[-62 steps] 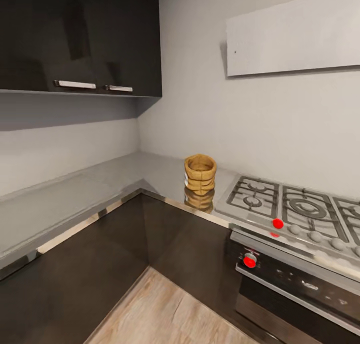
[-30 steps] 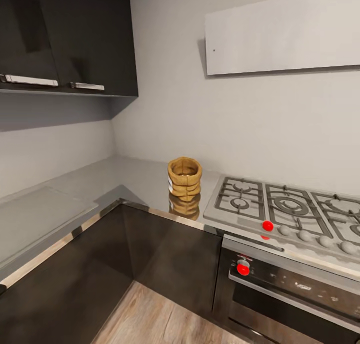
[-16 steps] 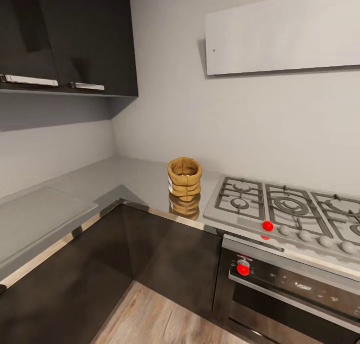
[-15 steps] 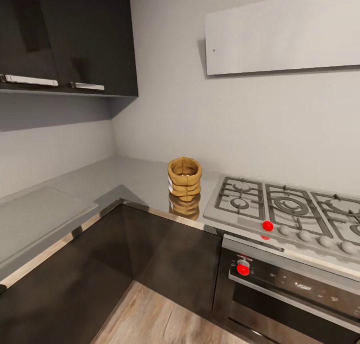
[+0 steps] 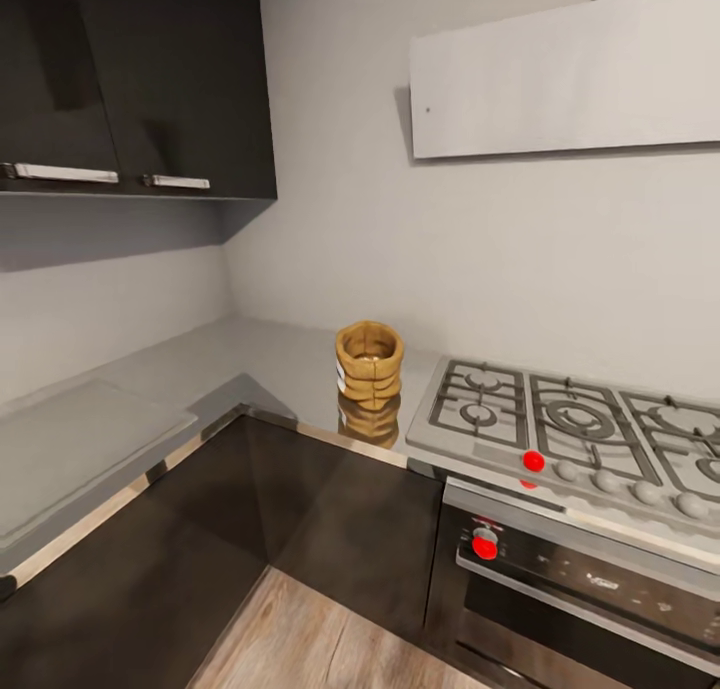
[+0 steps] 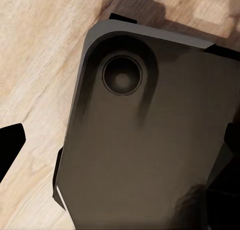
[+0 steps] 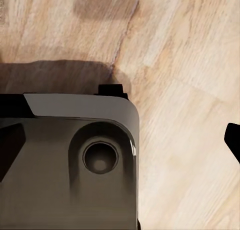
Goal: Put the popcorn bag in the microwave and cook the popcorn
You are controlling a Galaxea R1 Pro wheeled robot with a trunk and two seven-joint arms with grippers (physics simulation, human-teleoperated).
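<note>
Standing on the counter: the popcorn bag sits upright at the centre of the head view, rolled rim up, a pale band on its left side, its reflection showing in the glossy surface below it.
Countertop: the countertop is a grey L-shaped slab running from the lower left of the frame to the corner and on to the right, over dark cabinet fronts.
Gas hob: the gas hob lies just right of the bag, with grates and a red knob at its front edge.
Oven: the black oven fills the lower right.
Upper cabinets: dark upper cabinets hang at the upper left.
Hood: a pale hood panel spans the upper right.
Wrist views: each looks down on the robot's dark base over the wooden floor.
Fingers: only dark tips show at the frame edges, so I cannot tell whether either gripper is open or closed.
</note>
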